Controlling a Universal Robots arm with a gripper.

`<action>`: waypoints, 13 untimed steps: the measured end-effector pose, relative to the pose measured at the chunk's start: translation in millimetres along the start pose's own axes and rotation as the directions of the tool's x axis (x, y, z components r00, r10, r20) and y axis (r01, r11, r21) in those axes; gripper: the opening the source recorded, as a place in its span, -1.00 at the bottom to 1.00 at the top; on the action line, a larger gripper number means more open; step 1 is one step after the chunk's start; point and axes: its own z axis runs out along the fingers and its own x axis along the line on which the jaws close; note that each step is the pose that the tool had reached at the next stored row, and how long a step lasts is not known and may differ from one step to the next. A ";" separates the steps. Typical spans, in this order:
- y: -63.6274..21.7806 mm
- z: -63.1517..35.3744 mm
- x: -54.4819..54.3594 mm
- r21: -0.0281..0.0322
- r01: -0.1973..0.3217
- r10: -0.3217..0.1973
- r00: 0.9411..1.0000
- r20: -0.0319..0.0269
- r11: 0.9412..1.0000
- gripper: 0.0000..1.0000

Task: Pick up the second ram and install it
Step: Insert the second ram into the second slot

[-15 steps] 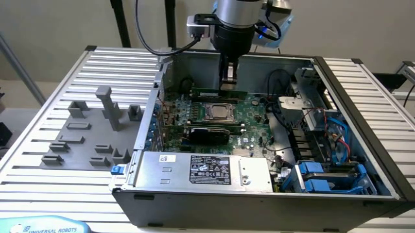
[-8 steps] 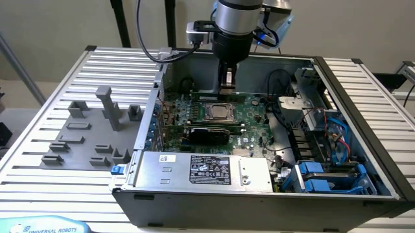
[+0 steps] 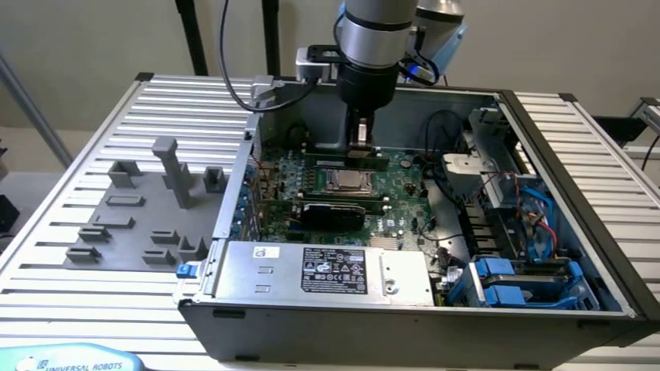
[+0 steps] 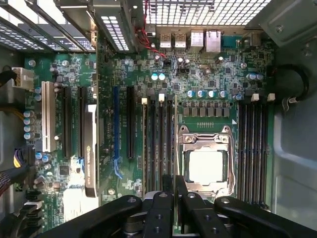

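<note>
Tool [image 3: 360,141] pinches the ram [image 3: 345,161] directly below it, at motherboard [image 3: 400,189] slots behind the socket [image 3: 348,182].

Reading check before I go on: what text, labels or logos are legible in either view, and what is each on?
"UNIVERSAL ROBOTS": on the light-blue plate at the table's near corner, the exterior view's left.
White label on the power supply: printed lines and marks, too small to read.
Expansion card: pale marking along its edge, blurred, unreadable.
Motherboard: printing too small to read.
</note>
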 end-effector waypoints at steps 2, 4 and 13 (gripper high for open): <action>0.0 3.6 0.1 0.000 0.000 0.000 1.000 0.000 1.000 -0.73; -0.1 7.2 0.2 0.000 0.000 0.000 1.000 0.000 1.000 -0.73; -0.5 23.5 0.6 0.000 0.000 0.000 1.000 0.000 1.000 -0.73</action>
